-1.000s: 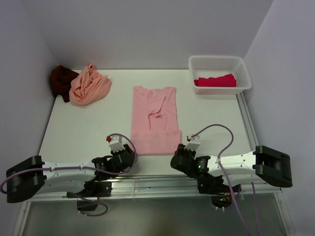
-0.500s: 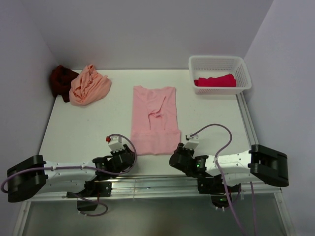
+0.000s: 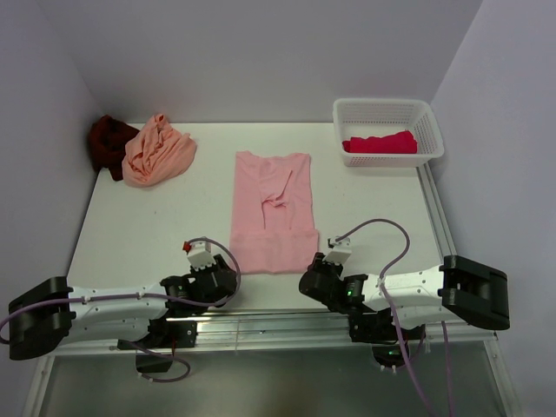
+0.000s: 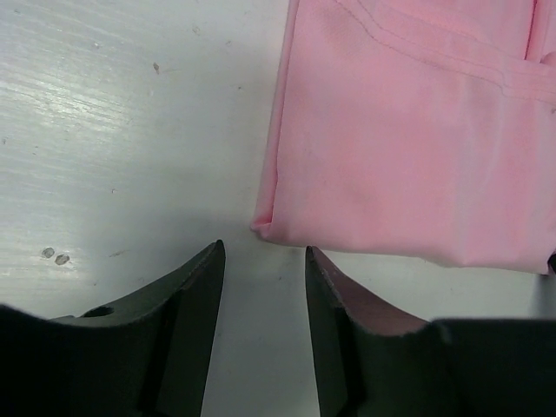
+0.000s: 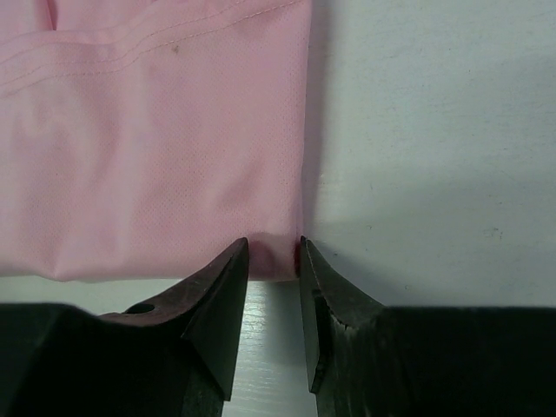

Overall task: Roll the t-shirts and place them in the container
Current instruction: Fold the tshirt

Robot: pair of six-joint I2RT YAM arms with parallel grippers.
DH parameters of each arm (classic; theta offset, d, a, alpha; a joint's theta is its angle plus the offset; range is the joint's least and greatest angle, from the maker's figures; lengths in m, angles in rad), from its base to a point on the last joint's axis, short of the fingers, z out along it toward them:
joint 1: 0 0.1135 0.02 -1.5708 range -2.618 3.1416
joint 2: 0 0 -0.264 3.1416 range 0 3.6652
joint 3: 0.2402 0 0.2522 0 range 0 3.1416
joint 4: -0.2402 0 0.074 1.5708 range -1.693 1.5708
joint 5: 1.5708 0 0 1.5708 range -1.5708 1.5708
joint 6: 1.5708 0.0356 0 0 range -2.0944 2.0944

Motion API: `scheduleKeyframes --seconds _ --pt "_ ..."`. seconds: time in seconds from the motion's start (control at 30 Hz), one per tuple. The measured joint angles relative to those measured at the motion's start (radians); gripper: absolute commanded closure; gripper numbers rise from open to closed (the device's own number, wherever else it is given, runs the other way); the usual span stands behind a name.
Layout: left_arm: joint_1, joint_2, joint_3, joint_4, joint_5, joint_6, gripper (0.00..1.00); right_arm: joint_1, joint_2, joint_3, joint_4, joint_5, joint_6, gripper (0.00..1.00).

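Top right of the white table (image 3: 148,226), the white lattice plastic basket (image 3: 382,111) holds one crimson-pink t-shirt (image 3: 380,142), bunched on its floor. At the far left, against the wall, a crumpled peach-orange t-shirt (image 3: 158,149) lies touching a dark maroon t-shirt (image 3: 108,143). The light pink t-shirt (image 3: 274,213) that you are working lies flat and folded narrow at the table's middle, its hem towards the arms.

Both arms lie low along the near edge, reaching inward to that hem. Your left gripper (image 4: 264,252) is released: its jaws stand apart on bare table, with the hem's near-left corner just ahead of the gap. Your right gripper (image 5: 272,248) is also unclenched, its jaws narrowly apart and straddling the near-right corner, where the cloth lies flat.
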Motion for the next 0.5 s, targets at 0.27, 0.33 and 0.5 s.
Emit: scheduleKeyframes --seconds 0.27,0.33,0.5 --pt "0.018 0.030 0.000 0.036 -0.013 0.009 0.52 -0.005 -0.006 0.000 0.000 -0.012 0.000 0.63" --pt "0.040 0.045 -0.003 0.074 -0.013 0.010 0.52 -0.005 -0.008 0.000 0.000 -0.016 0.000 0.63" --pt "0.072 0.053 -0.023 0.141 -0.008 0.027 0.58 -0.006 -0.009 0.000 0.001 -0.019 0.000 0.64"
